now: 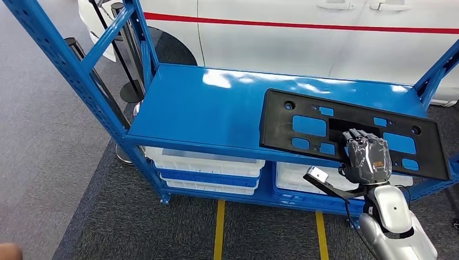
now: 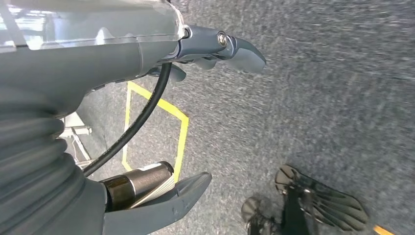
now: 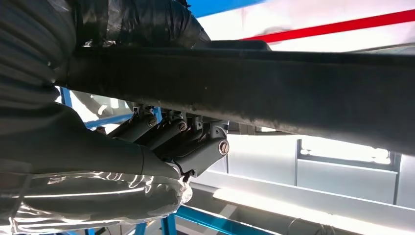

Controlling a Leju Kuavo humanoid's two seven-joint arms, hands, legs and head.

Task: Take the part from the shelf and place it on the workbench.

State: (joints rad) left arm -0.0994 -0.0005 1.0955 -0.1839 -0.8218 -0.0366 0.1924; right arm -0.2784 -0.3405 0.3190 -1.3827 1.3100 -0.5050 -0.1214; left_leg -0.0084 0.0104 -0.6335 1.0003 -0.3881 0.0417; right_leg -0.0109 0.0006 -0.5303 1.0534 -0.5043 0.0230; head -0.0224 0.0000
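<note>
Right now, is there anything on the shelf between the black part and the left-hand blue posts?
No. In the head view that stretch of the blue shelf left of the black part is bare, showing just reflections.

Your right hand (image 3: 147,132) grips the black part (image 3: 274,93) at its edge: the thick covered thumb lies on one face of the panel, and the grey fingers (image 3: 195,147) curl against the other face (their tips are hidden behind the panel's rim). The part's dark edge runs straight across the picture, dusty and scuffed. Past it you see a white car body with a red stripe (image 3: 333,27), blue shelf rails (image 3: 195,220), and a pale bin (image 3: 303,196) beneath.
</note>
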